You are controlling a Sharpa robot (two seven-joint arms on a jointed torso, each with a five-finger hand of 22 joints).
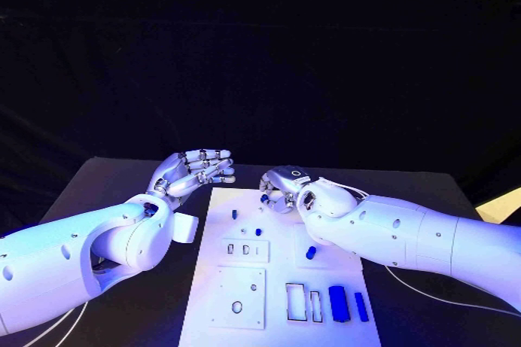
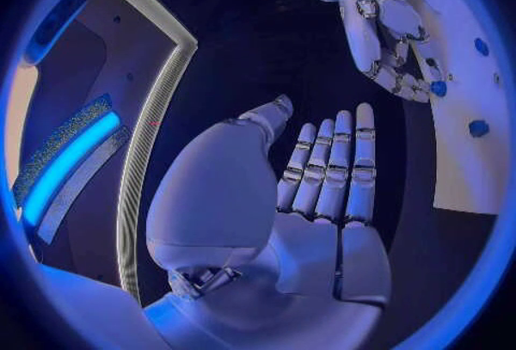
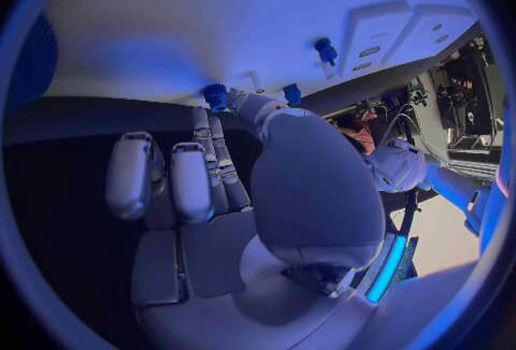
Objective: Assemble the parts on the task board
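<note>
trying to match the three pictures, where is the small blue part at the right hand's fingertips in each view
Head view: hidden behind the right hand at the white task board's far end.
Left wrist view: small blue part at that hand's fingertips.
Right wrist view: at its fingertips.
Shared landmark: the white board.

The head view looks down from above on the surface (image 1: 130, 181), taking in the whole board (image 1: 284, 272) and both arms reaching in from the sides. The left wrist view sits close behind the left hand (image 2: 312, 195), facing along its fingers toward the board's far end (image 2: 463, 109), and catches the right hand (image 2: 392, 49) there. The right wrist view sits close behind the right hand (image 3: 248, 187), facing the board (image 3: 215, 15) from very near. All three share the board's far end.
</note>
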